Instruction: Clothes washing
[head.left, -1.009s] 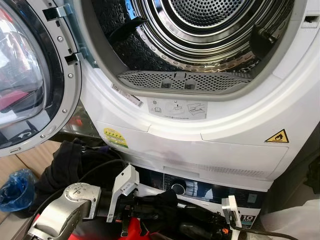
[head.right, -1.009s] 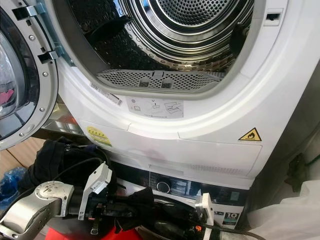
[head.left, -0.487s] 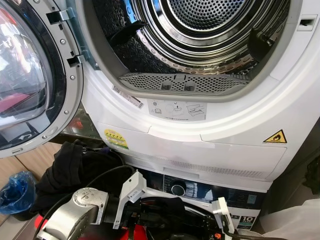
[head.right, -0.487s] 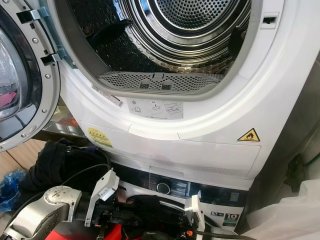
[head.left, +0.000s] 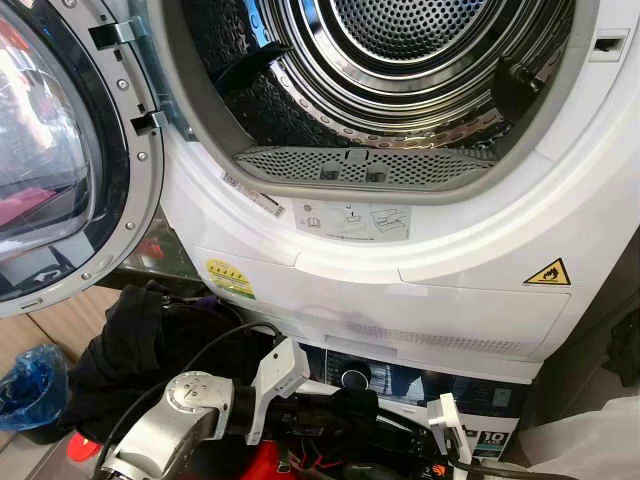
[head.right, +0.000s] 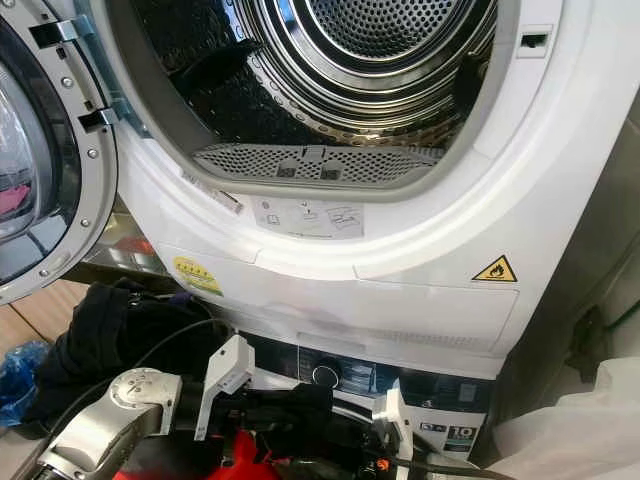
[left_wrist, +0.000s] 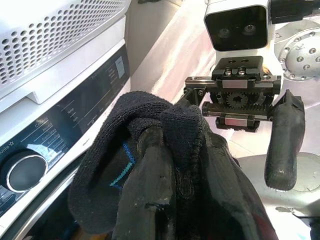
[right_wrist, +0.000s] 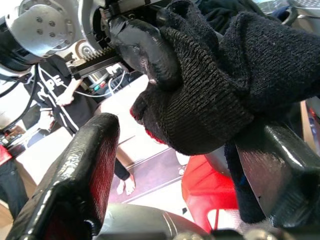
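A white dryer (head.left: 470, 270) stands stacked above a washing machine (head.left: 420, 385), its round door (head.left: 60, 160) swung open to the robot's left and its steel drum (head.left: 420, 60) open to view, with a perforated lint filter (head.left: 360, 165) along the lower lip of the opening. Below the dryer, level with the washing machine's control panel and its knob (head.left: 352, 379), the two grippers meet over a black knitted garment (left_wrist: 165, 150).

The left gripper (head.left: 325, 425) reaches forward and to the right from the bent silver left arm (head.left: 170, 435), white wrist camera housing (head.left: 275, 375) raised above it. In the left wrist view one finger (left_wrist: 150, 195) is buried in the garment, the knit bunched and wrapped over its tip; the left gripper is clenched on the cloth. The right gripper (right_wrist: 170, 150) faces it from the other side. In the right wrist view the garment hangs between its two fingers (right_wrist: 80, 175), draped over the far one, while the near finger stands apart from the cloth, so this gripper is spread. The left gripper's tip pokes into the knit just beyond the right fingers.

A heap of dark clothes (head.left: 140, 350) lies left of the left arm, with a blue bag (head.left: 30, 380) beside it and something red (head.left: 270, 465) beneath the grippers.
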